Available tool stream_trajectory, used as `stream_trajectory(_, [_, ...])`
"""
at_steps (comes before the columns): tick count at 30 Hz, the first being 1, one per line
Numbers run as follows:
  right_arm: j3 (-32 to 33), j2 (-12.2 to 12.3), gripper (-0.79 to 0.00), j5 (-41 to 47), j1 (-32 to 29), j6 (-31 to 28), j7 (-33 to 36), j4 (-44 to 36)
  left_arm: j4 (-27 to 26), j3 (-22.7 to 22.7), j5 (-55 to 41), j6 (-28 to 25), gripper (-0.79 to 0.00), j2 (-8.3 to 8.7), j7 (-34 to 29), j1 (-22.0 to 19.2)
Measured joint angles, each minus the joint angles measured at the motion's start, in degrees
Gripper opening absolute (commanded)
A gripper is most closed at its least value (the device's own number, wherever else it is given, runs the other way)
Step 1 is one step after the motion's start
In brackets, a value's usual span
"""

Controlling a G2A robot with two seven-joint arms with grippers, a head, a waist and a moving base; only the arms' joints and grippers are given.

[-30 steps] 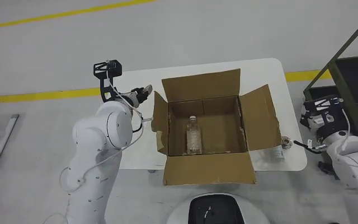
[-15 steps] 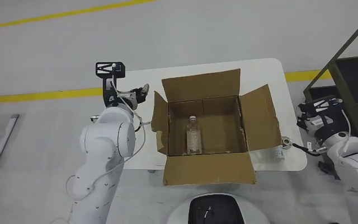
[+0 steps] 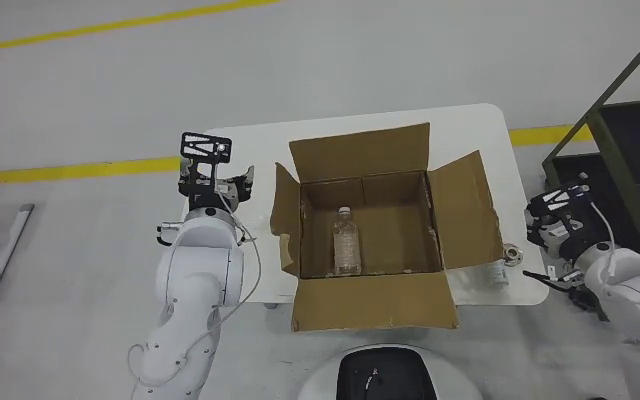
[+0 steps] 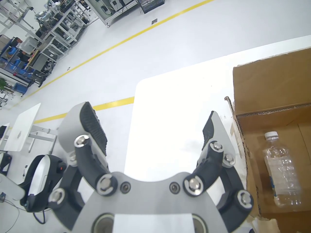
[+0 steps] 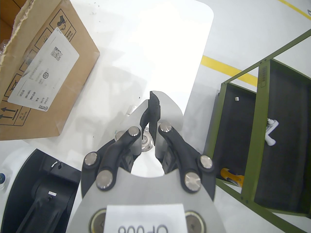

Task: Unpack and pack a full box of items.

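Observation:
An open cardboard box (image 3: 370, 235) stands in the middle of the white table (image 3: 470, 125), all four flaps folded out. A clear plastic bottle (image 3: 345, 245) with a white cap lies on the box floor. In the left wrist view the bottle (image 4: 281, 170) lies inside the box (image 4: 269, 90). My left gripper (image 3: 218, 183) hangs open and empty over the table's left edge, beside the box's left flap; the left wrist view shows this gripper (image 4: 150, 127) with its pads wide apart. My right gripper (image 5: 152, 109) is shut with nothing in it, off the table's right end (image 3: 556, 212).
A small round roll (image 3: 513, 255) and a small white item (image 3: 497, 272) lie on the table's right front corner, near the box's right flap. A green metal rack (image 5: 267, 122) stands on the floor right of the table. Bare table lies behind the box.
My left wrist has swung round, so the gripper now points away over the table's left edge instead of toward the box. The right arm has shifted slightly toward the table.

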Motion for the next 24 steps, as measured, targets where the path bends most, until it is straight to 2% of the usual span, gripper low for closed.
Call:
stream_trajectory(6, [-1.1,0.1,-0.785,-1.2,-1.2,-0.3,-0.1,-1.6,0.0,0.0,0.0,0.0,0.000,0.00,0.0,0.0])
stream_trajectory(12, [-2.8,0.3,-0.773,-1.5,-0.5,6.8,14.7,-4.7,0.0,0.0,0.0,0.0,0.000,0.00,0.0,0.0])
stream_trajectory(14, [-3.1,0.4,-0.631,0.9,0.2,7.9,20.0,-6.3,0.0,0.0,0.0,0.0,0.000,0.00,0.0,0.0])
stream_trajectory(15, [-3.1,0.5,-0.585,0.9,0.4,7.9,21.8,-6.8,0.0,0.0,0.0,0.0,0.000,0.00,0.0,0.0])
stream_trajectory(19, [-4.8,0.7,-0.511,0.8,2.3,8.1,26.6,-5.5,0.0,0.0,0.0,0.0,0.000,0.00,0.0,0.0])
stream_trajectory(21, [-6.0,0.8,-0.508,0.3,3.3,8.2,27.2,-4.1,0.0,0.0,0.0,0.0,0.000,0.00,0.0,0.0])
stream_trajectory(24, [-8.0,0.9,-0.449,-1.0,4.9,8.6,27.5,-1.6,0.0,0.0,0.0,0.0,0.000,0.00,0.0,0.0])
